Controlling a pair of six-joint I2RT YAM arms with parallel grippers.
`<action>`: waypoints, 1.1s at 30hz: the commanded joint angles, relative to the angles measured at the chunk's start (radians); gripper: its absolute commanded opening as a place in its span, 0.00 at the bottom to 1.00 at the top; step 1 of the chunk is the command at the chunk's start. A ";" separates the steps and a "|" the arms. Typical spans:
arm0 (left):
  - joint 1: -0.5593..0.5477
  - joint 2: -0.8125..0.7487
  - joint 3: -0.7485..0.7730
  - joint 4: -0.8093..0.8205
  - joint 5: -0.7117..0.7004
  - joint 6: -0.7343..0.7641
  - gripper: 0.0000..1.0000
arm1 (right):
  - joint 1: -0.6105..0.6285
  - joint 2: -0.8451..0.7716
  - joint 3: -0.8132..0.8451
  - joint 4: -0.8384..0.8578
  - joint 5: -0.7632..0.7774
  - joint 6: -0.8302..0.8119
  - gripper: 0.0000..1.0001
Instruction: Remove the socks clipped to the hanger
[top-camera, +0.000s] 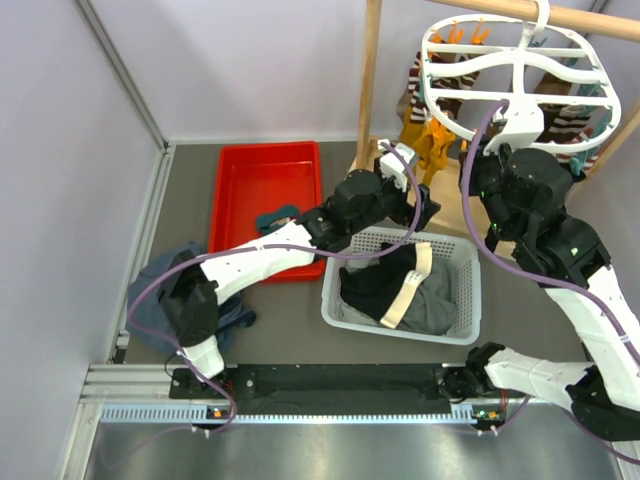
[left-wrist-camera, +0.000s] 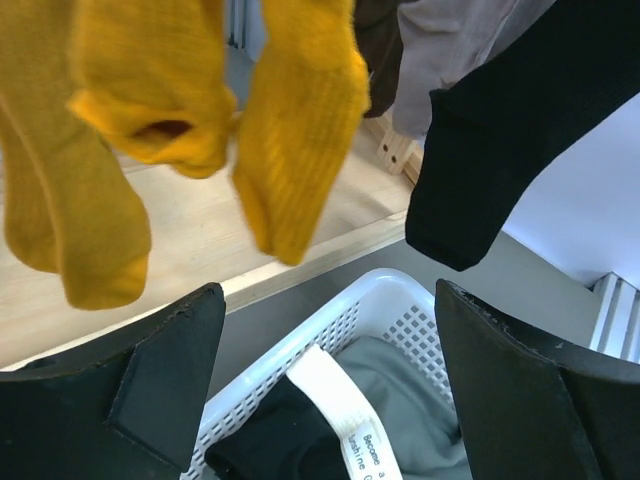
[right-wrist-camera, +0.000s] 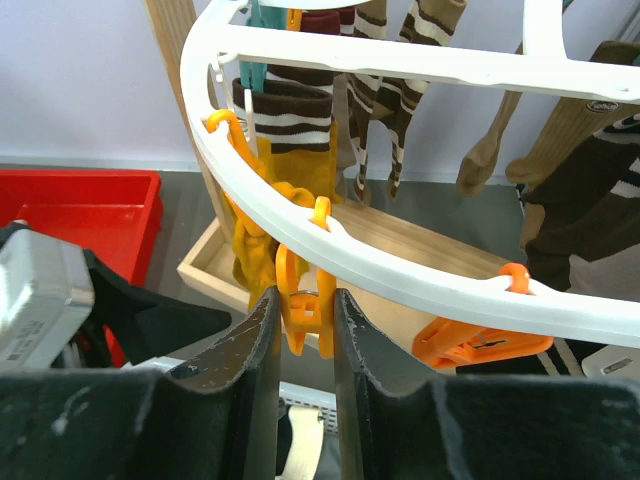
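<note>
The white oval hanger (top-camera: 515, 75) hangs from the wooden rack, with socks clipped round its rim. Brown-white striped socks (right-wrist-camera: 290, 110) and mustard socks (left-wrist-camera: 300, 120) hang from its near-left side, and a black sock (left-wrist-camera: 500, 150) hangs beside them. My right gripper (right-wrist-camera: 305, 298) is shut on an orange clip (right-wrist-camera: 300, 300) just under the hanger rim (right-wrist-camera: 400, 275). My left gripper (left-wrist-camera: 328, 295) is open and empty, just below the mustard socks and above the basket. A dark teal sock (top-camera: 277, 217) lies in the red tray.
A red tray (top-camera: 240, 190) sits at the left. The white basket (top-camera: 460, 300) below the hanger holds black and grey clothes. A blue-grey garment (top-camera: 165, 290) lies by the left arm's base. The rack's wooden pole (top-camera: 370, 70) and base board (left-wrist-camera: 200, 230) stand close behind my grippers.
</note>
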 joint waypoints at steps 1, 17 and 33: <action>-0.001 0.032 0.072 0.101 -0.048 0.022 0.89 | -0.014 -0.029 0.019 0.015 -0.014 0.009 0.22; -0.130 -0.040 -0.030 0.248 -0.272 0.110 0.00 | -0.027 -0.061 0.076 -0.115 0.053 0.098 0.38; -0.301 -0.022 -0.043 0.350 -0.530 0.322 0.00 | -0.027 0.126 0.530 -0.465 -0.091 0.212 0.56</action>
